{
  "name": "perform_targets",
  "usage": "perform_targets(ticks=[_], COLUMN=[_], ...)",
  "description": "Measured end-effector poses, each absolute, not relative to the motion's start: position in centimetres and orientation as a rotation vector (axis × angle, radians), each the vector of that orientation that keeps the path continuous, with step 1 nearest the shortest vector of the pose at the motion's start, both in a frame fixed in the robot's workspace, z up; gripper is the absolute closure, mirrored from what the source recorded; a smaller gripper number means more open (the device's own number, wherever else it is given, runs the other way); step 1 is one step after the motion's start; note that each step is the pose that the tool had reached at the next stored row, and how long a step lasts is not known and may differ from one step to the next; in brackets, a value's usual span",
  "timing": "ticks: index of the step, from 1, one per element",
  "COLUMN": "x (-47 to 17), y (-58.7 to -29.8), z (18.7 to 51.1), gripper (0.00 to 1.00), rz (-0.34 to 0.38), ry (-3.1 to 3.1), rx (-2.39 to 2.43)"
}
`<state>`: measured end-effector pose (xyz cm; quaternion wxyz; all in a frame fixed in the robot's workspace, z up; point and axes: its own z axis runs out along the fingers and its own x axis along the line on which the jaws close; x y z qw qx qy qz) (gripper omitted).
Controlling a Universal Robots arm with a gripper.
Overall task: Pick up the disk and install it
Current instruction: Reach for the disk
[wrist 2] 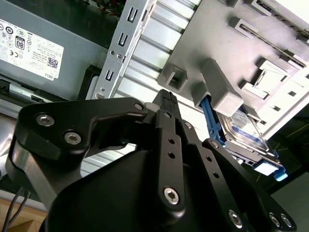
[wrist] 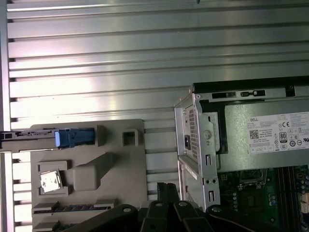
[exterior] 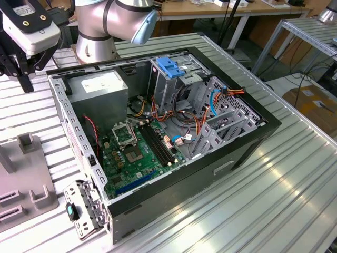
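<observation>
Gripper closest to the second wrist camera: jaws look pressed together, nothing between them (empty). It hangs above the gap between the case and the grey holder block, which sits on the ribbed table just beside the open computer case.

The disk stands on edge in a slot of that block with its blue rail along the edge. It is apart from the gripper and uninstalled. The first wrist view shows it edge-on at the block's far side.

Step in hand, by my read: reaching for the disk. To do it well, the jaws need to open wide before coming down. They should straddle the flat metal faces, not the blue rail, and stay lined up with the slot so the disk lifts out straight without jamming.

Further off: power supply box, then the drive cage with blue clips.
</observation>
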<state>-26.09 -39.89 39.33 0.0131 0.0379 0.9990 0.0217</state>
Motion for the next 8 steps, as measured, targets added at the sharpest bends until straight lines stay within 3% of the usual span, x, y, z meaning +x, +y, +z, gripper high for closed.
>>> perform_targets(ticks=[8], x=[-26.73], y=[-39.89], z=[39.33], gripper=[0.89], rz=[0.068], ry=[3.113], rx=[0.118])
